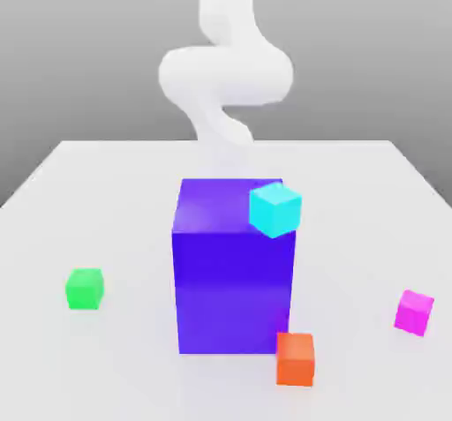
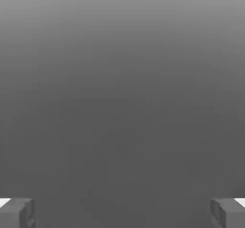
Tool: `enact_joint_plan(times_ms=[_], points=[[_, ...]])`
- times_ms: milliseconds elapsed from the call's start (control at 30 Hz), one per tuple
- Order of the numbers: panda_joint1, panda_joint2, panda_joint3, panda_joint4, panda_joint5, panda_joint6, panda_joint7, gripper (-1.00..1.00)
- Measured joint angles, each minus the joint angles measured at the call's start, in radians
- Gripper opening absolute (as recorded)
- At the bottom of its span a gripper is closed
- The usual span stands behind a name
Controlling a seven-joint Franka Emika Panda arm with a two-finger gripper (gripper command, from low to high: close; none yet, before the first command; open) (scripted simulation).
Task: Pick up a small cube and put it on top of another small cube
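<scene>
The pick has not begun: the claw [image 2: 122, 212] has its two grey fingers [image 2: 16, 212] spread wide apart with nothing between them, and the white arm [image 1: 225, 75] rises behind the tall glossy purple-blue block [image 1: 231, 274]. The small magenta cube [image 1: 413, 311] sits on the smooth white table [image 1: 106, 190] at the exterior view's right, well apart from the small green cube [image 1: 85, 289] at its left. Next, I judge, the claw must come down squarely over the magenta cube's flat sides, steering clear of the orange cube [image 1: 295, 358] and the cyan cube [image 1: 274, 208] at the block's upper corner.
</scene>
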Motion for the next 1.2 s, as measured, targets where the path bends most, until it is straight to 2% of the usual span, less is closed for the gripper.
enact_joint_plan(times_ms=[400, 667, 800, 967, 1000, 1200], points=[[0.186, 0.438, 0.161, -0.134, 0.002, 0.215, -0.114, 0.0], [0.331, 0.733, 0.265, -0.222, -0.081, 0.355, -0.129, 0.0], [0.396, 0.884, 0.272, -0.259, -0.16, 0.426, -0.105, 0.0], [0.492, 1.066, 0.166, -0.231, -0.285, 0.557, -0.017, 0.0], [0.513, 1.092, 0.143, -0.225, -0.293, 0.578, -0.011, -1.0], [0.522, 1.105, 0.133, -0.222, -0.303, 0.588, -0.003, -1.0]])
